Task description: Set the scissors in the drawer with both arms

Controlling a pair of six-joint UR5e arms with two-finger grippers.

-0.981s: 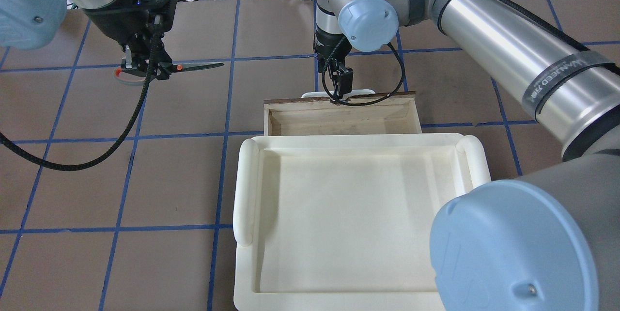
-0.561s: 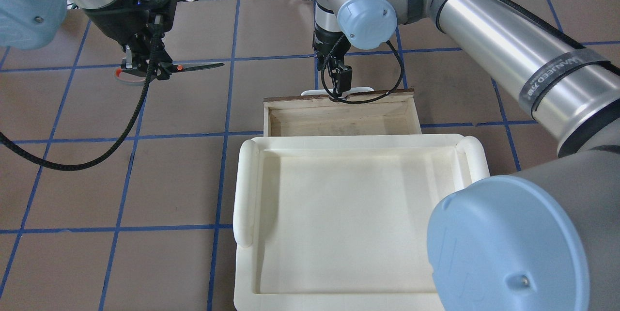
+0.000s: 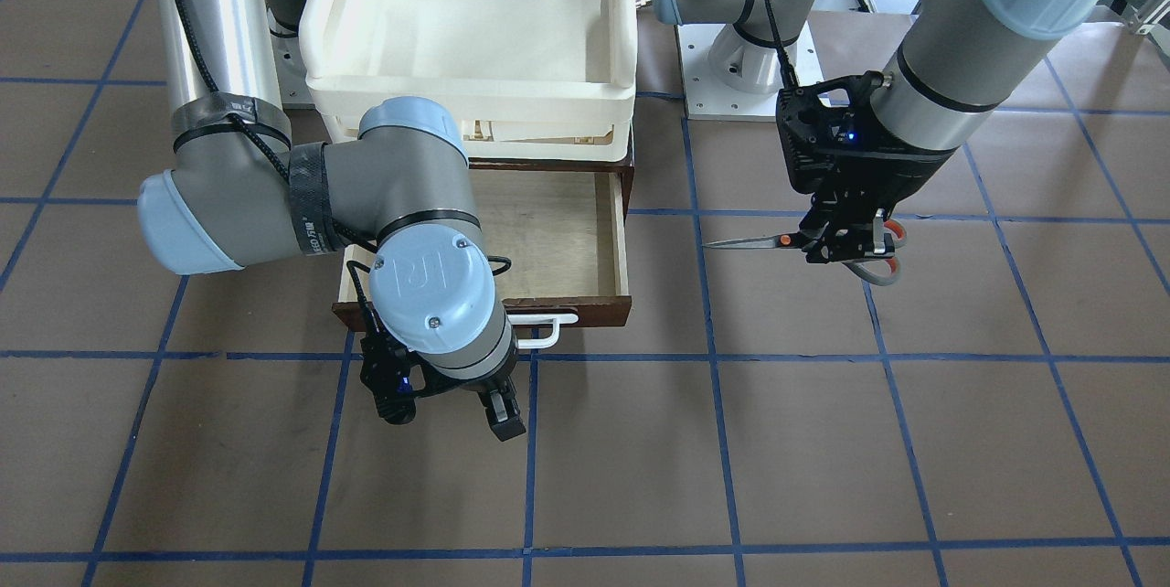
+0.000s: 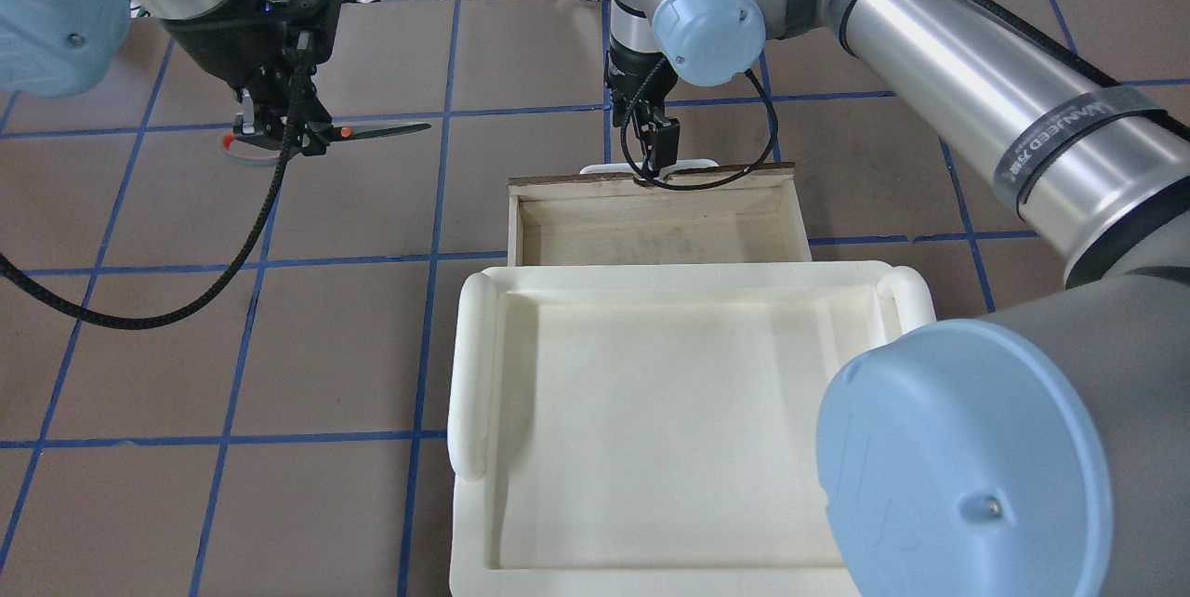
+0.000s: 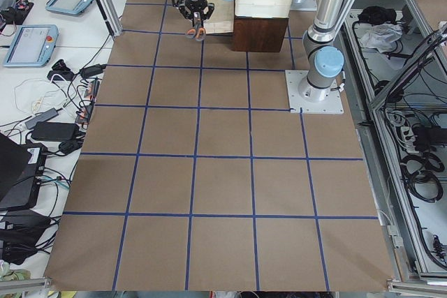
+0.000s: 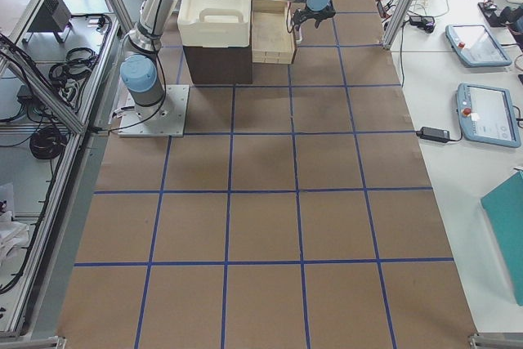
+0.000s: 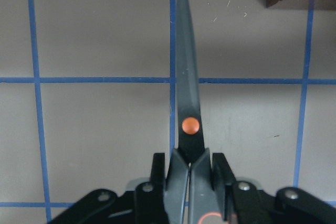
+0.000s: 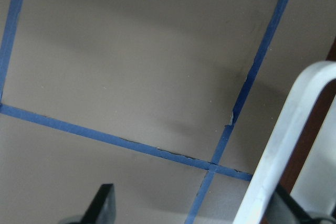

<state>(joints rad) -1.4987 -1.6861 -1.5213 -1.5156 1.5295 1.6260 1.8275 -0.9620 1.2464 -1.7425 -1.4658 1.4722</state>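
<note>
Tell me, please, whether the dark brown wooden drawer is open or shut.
Open: the drawer is pulled out from under the cream plastic tray, plywood floor showing.

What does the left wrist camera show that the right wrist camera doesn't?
Only the left wrist view shows the scissors, blades closed, clamped in the left gripper. Only the right wrist view shows the drawer's white handle, close beside the open right gripper. Both show the brown table crossed by blue tape lines.

The right gripper moves a little farther from the robot's base, and the drawer appears to slide slightly farther out from under the tray.
</note>
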